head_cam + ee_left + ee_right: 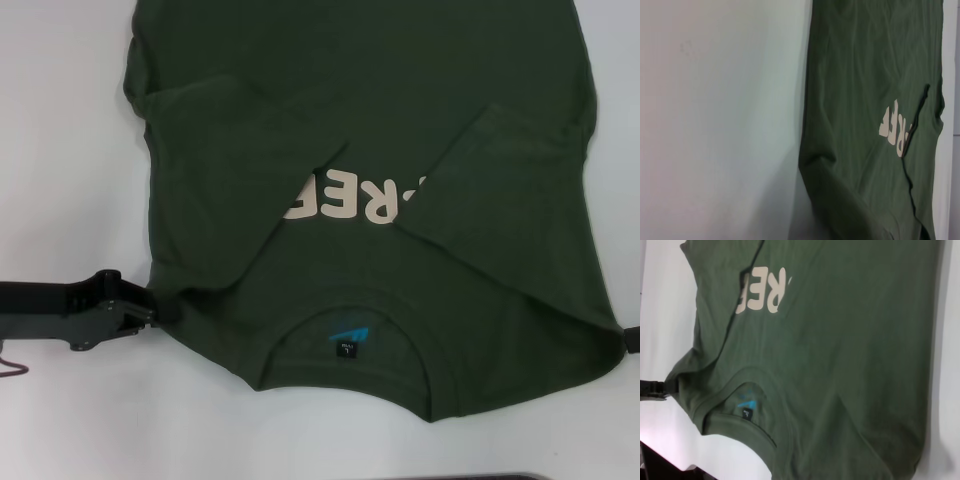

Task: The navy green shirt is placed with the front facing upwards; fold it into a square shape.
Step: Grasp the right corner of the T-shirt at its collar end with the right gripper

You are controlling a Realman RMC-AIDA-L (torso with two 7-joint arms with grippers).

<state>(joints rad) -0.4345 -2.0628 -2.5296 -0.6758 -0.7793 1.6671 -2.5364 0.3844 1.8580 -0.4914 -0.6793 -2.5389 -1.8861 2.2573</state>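
The navy green shirt lies front up on the white table, collar and blue neck label nearest me. Both sleeves are folded in over the chest and hide part of the cream lettering. My left gripper sits low at the shirt's left shoulder corner, shut on the cloth, which bunches toward it. The right wrist view shows the same left gripper pinching that corner. Only a black sliver of my right gripper shows, at the shirt's right shoulder edge. The left wrist view shows the shirt and its side edge.
White table lies bare to the left of the shirt and in front of the collar. A dark strip marks the table's near edge. The shirt's hem runs out of the head view at the top.
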